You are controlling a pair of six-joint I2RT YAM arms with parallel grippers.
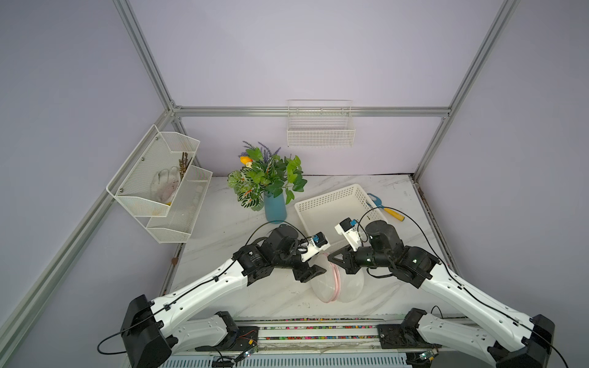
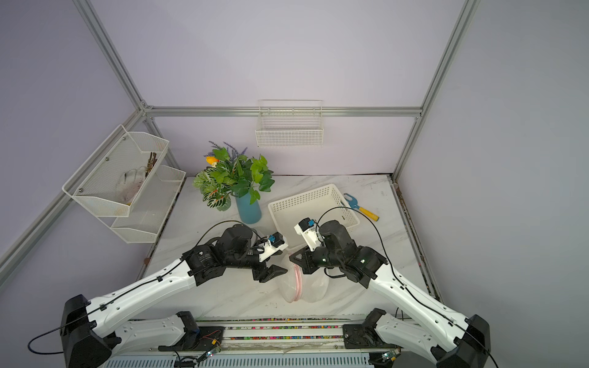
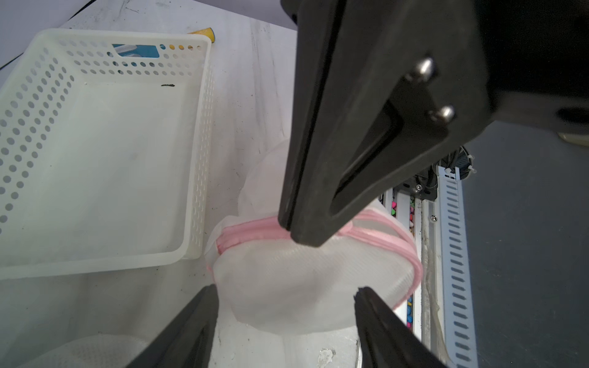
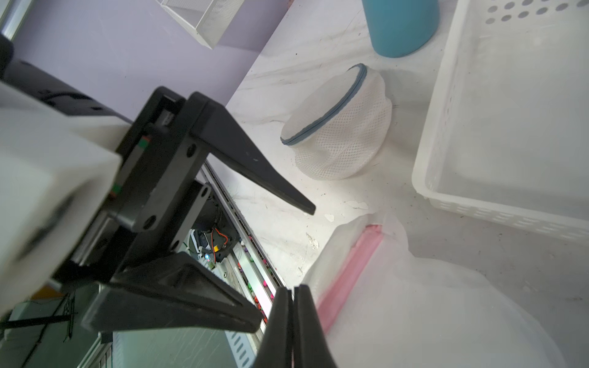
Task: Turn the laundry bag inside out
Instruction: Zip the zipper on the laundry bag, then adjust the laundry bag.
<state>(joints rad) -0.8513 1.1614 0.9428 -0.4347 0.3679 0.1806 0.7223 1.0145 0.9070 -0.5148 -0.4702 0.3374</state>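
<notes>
Bag: translucent white mesh, pink rim, hanging from right gripper above table near front edge, between both grippers, near basket. Handling, judged: very light, limp, collapses under any push, apt to slide on smooth top; mesh may snag. Best hold: the rim, its one firm part, pinched at two well-apart spots while the body is pushed through the mouth. Right gripper: closed, tips at the rim, seemingly pinching it. Left gripper: jaws wide apart, facing bag's side, holding nothing. Surface: marble-look, flat, scuffed. Room: lilac walls, aluminium frame, wire racks on walls, vase with plants behind; blue-rimmed bag near vase
</notes>
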